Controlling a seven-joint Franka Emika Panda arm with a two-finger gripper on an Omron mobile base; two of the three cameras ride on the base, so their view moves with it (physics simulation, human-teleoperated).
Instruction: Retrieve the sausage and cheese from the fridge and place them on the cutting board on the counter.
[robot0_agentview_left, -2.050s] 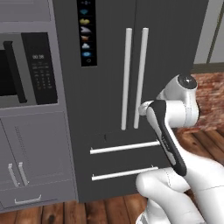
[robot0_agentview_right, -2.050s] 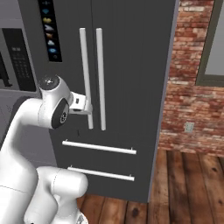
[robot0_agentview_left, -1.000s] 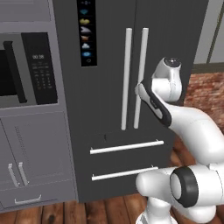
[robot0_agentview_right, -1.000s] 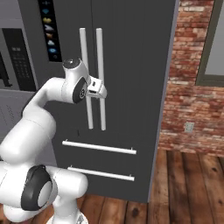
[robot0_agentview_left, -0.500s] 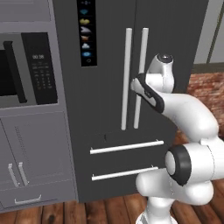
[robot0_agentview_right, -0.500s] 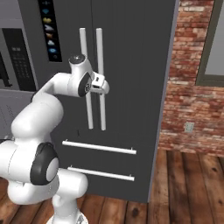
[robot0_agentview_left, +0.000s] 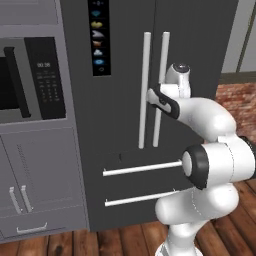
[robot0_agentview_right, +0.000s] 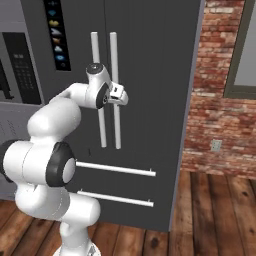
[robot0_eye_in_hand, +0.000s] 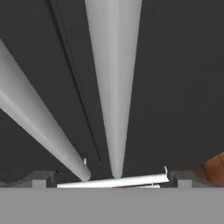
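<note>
Fingers (robot0_eye_in_hand: 38, 180) spread wide, the gripper (robot0_eye_in_hand: 111, 181) faces the fridge (robot0_agentview_right: 150, 60); the right door's upright handle (robot0_eye_in_hand: 114, 87) sits centred between them.

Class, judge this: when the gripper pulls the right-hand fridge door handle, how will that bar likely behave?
The handle looks like a rigid bar, so it likely won't flex. Its smooth round surface may slip in the open gripper. The tall door probably resists.

Wooden plank floor (robot0_agentview_right: 210, 200), reddish-brown boards, dark-grey fridge (robot0_agentview_left: 195, 45) standing directly on it, doors shut, grey oven cabinet (robot0_agentview_left: 40, 175) beside it on the same floor, brick wall (robot0_agentview_right: 220, 125) rising from floor edge
</note>
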